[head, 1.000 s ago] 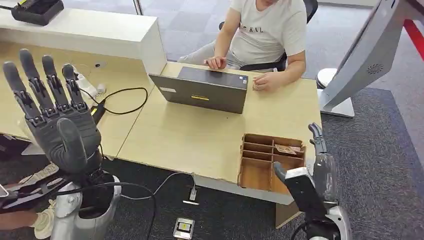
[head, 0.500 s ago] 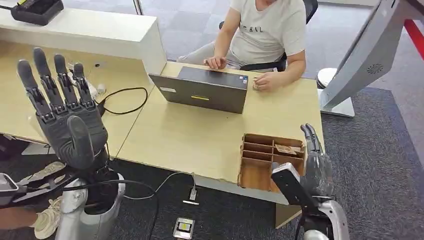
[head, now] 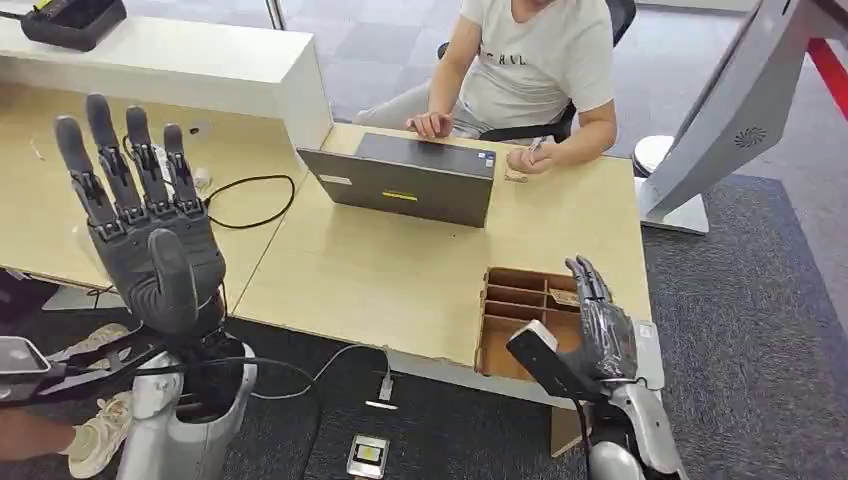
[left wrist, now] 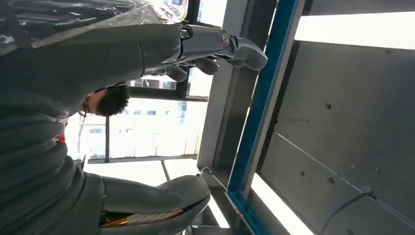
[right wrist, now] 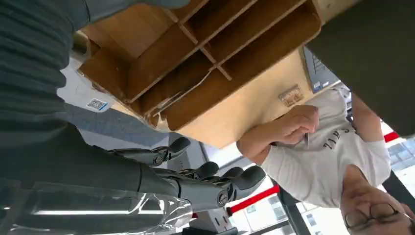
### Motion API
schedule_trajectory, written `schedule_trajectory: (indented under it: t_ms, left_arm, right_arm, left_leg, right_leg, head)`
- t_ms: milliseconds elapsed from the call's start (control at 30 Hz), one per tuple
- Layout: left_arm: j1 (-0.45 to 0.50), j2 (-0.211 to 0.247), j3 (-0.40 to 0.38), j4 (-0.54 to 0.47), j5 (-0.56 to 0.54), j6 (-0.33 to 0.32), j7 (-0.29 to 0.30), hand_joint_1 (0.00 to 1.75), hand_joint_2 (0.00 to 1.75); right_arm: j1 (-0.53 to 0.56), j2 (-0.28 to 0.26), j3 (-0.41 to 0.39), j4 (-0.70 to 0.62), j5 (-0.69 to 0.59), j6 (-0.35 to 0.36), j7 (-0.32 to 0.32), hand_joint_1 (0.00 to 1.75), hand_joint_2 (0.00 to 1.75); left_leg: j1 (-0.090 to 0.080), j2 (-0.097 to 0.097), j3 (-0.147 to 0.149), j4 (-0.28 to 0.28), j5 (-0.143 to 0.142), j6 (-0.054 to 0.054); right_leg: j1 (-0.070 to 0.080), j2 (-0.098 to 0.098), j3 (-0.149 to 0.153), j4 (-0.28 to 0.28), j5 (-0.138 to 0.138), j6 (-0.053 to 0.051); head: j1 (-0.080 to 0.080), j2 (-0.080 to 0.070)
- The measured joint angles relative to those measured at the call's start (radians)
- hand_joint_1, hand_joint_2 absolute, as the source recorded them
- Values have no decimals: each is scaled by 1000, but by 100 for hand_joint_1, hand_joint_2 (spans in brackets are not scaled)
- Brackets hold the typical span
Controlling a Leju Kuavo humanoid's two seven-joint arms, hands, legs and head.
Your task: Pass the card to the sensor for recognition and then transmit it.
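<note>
From the head: holds the left hand [head: 140,235] high beside the desk [head: 400,280], palm out, fingers straight, gripping nothing. Sets the right hand [head: 598,330] upright just beside the wooden tray [head: 497,340], fingers straight, empty. Probably shows the card [head: 572,298] in a far compartment, though too small to be sure.

Best to reach in from above, pinch the card's free edge, and lift clear of the dividers.

From the left wrist: shows fingers [left wrist: 235,46] extended, well apart from the thumb [left wrist: 161,193].

From the right wrist: shows loosely extended fingers near the tray, not touching it.
</note>
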Motion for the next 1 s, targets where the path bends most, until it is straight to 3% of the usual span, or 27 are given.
schedule_trajectory:
  t_ms: [333, 733, 767, 800, 1000]
  left_arm:
    - [-2, -3, 0, 7, 13, 3, 0, 0, 175]
    - [-9, -3, 0, 18, 18, 13, 0, 0, 175]
    - [-9, -3, 0, 19, 18, 13, 0, 0, 175]
    - [-9, -3, 0, 20, 18, 13, 0, 0, 175]
    - [-9, -3, 0, 21, 18, 13, 0, 0, 175]
  right_arm:
    - [-72, 12, 17, 184, 56, -23, 52, 0, 175]
    - [-136, 21, 24, 327, 40, -64, 63, 3, 175]
    - [-139, 21, 23, 332, 39, -65, 63, 30, 175]
    - [-142, 21, 23, 338, 37, -65, 63, 161, 175]
    - [-143, 20, 23, 362, 25, -63, 59, 175, 175]
  left_leg:
    - [0, 0, 0, 0, 0, 0]
    - [0, 0, 2, 0, 0, 0]
    - [0, 0, 2, 0, 0, 0]
    - [0, 0, 2, 0, 0, 0]
    - [0, 0, 2, 0, 1, 0]
  right_leg:
    - [0, 0, 0, 0, 0, 0]
    - [0, 0, 1, 0, 1, 0]
    - [0, 0, 1, 0, 1, 1]
    - [0, 0, 1, 0, 1, 1]
    - [0, 0, 1, 0, 1, 0]
  head:
    - [0, 0]
    - [0, 0]
    - [0, 0]
    - [0, 0]
    - [0, 0]
